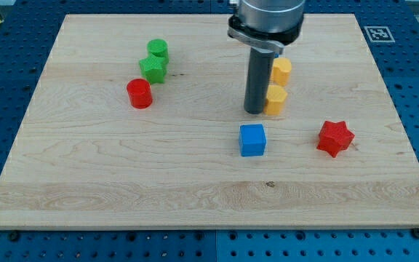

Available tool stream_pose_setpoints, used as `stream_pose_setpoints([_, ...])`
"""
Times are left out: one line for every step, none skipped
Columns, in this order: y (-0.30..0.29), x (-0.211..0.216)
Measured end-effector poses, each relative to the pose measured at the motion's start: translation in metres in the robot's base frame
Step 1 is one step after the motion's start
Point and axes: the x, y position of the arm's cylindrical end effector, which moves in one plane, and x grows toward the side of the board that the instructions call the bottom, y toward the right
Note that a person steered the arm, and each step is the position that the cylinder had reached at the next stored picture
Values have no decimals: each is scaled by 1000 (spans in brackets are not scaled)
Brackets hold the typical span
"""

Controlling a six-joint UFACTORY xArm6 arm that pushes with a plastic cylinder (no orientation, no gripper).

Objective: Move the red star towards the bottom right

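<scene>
The red star [335,137] lies on the wooden board at the view's right, a little below mid-height. My tip [254,110] is down on the board at the centre, well to the left of the red star and slightly above it. The tip stands right beside the left side of a yellow block [275,100], touching or nearly touching it. A blue cube [252,140] lies just below the tip.
A second yellow block [281,70] sits above the first, partly behind the rod. A red cylinder [140,93], a green star [153,69] and a green cylinder [158,50] are clustered at the upper left. The board's right edge [402,124] is near the red star.
</scene>
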Motion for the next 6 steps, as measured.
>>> stream_pose_setpoints([15,0])
stream_pose_setpoints([15,0])
stream_pose_setpoints([15,0])
stream_pose_setpoints([17,9])
stream_pose_setpoints([17,29])
stream_pose_setpoints([20,37])
